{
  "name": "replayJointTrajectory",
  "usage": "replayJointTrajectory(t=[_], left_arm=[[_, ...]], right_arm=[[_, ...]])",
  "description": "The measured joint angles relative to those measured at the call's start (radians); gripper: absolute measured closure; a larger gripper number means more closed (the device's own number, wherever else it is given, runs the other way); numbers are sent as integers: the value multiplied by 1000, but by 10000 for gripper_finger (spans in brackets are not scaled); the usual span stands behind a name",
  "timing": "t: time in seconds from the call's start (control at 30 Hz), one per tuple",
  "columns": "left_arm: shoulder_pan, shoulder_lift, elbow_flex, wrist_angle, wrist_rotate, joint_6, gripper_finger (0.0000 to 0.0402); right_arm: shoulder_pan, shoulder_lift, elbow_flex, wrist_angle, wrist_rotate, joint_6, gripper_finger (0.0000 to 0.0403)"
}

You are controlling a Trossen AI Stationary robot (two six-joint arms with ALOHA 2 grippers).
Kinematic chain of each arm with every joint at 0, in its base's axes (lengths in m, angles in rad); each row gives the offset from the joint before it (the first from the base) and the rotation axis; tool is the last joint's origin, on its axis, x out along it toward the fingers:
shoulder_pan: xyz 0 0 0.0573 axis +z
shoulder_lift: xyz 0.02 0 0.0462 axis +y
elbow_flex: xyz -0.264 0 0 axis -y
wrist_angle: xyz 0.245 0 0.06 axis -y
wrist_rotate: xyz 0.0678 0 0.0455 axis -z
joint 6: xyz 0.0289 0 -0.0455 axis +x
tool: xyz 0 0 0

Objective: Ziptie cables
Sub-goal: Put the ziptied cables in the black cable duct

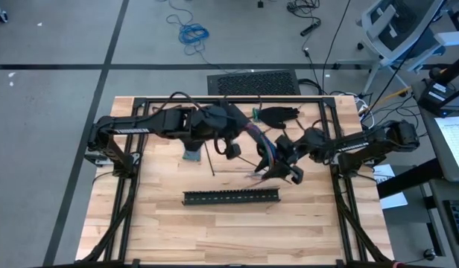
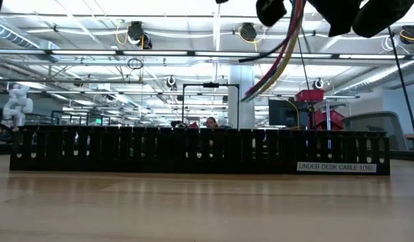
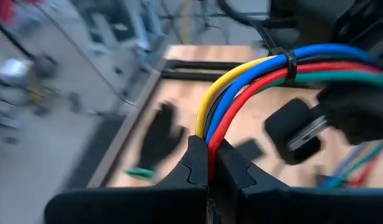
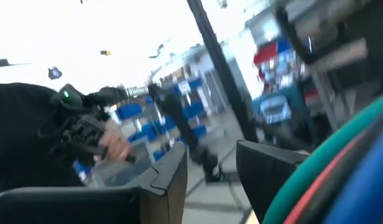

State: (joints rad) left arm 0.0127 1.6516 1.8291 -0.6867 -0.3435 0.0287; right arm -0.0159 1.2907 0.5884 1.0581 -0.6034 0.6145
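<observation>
From above, both arms meet over the middle of the bench, holding the cables aloft behind the black slotted strip.

At bench level, the strip's label reads "UNDER DESK CABLE 1(16)".

The left gripper has its jaws clamped tight on the cables, one black tie already on.

The right gripper stands half-open beside them, gripping nothing visible. Bundling seems underway; next probably another tie.

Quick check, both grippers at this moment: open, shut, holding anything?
Left gripper: shut on the cables, lifted above the table.
Right gripper: jaws apart, the cables beside one finger; whether it grips them cannot be told.
</observation>
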Motion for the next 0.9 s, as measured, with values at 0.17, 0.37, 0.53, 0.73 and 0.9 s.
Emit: replayJointTrajectory(t=[0.17,0.37,0.53,0.73,0.9], left_arm=[[23,0,24,60,-54,65,394],[79,-22,24,108,-2,93,394],[136,-80,23,92,52,93,394],[166,-116,24,81,50,91,394],[171,-114,17,19,52,87,394]], right_arm=[[-58,0,1,118,10,30,275],[-106,0,2,197,3,37,275],[-111,0,2,213,-16,66,275],[-106,0,2,228,-36,95,275],[-94,0,1,254,-61,127,275]])
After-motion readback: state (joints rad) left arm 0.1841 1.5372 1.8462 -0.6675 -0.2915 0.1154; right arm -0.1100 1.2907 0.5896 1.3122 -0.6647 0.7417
